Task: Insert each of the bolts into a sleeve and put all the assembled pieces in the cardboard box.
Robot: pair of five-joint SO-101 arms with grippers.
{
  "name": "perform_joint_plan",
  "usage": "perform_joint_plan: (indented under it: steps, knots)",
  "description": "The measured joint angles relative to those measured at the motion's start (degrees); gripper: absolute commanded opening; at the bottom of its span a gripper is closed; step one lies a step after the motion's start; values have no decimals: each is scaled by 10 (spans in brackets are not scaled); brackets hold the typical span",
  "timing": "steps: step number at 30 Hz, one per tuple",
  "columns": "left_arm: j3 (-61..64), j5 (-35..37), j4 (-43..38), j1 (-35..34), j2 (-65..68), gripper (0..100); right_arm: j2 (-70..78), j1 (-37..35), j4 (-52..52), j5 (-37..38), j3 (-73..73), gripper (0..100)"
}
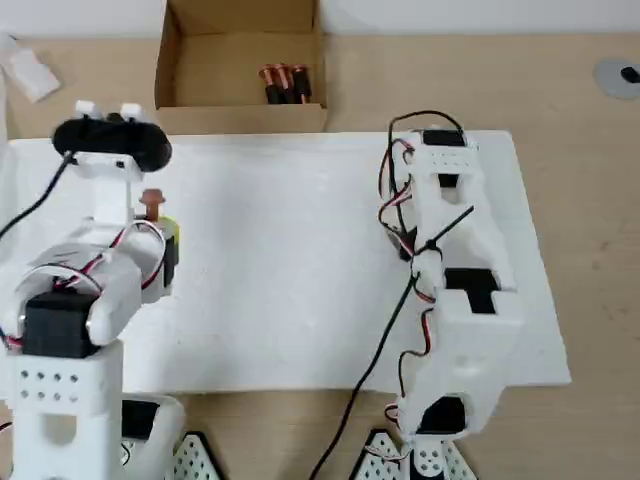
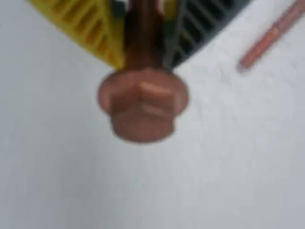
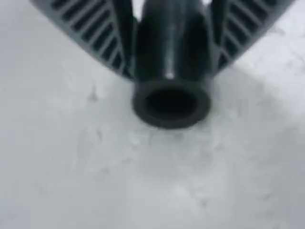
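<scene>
Pinches a copper bolt (image 2: pixel 143 102) in the left gripper (image 2: pixel 143 47), between yellow and black fingers (image 2: pixel 90 28), flanged head outward, at nine o'clock over the white mat (image 1: pixel 300 280). Clamps a black sleeve (image 3: pixel 171 102) in the right gripper (image 3: pixel 171 57) (open bore facing the camera), close above the mat. Shows, at twelve o'clock just beyond the mat, the cardboard box (image 1: pixel 165 70) holding assembled pieces (image 1: pixel 285 83).

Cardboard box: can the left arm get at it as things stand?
Probably yes. The cardboard box is open-topped just past the white mat, and only bare mat lies between it and the left end effector. That end effector is shut on a bolt, though.
</scene>
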Motion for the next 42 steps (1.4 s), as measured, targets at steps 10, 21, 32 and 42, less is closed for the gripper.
perform_joint_plan:
  steps: [10,21,32,42]
  knots:
    - [-105,39,0,0,-107,6,-207,-82,121,134,-268,10]
    - [14,39,-20,1,-267,7,-532,-112,127,200,-115,10]
    - [212,40,-269,1,-337,7,-943,-113,-57,249,351,10]
    - [272,101,-415,65,-340,6,-1170,-136,-347,247,726,10]
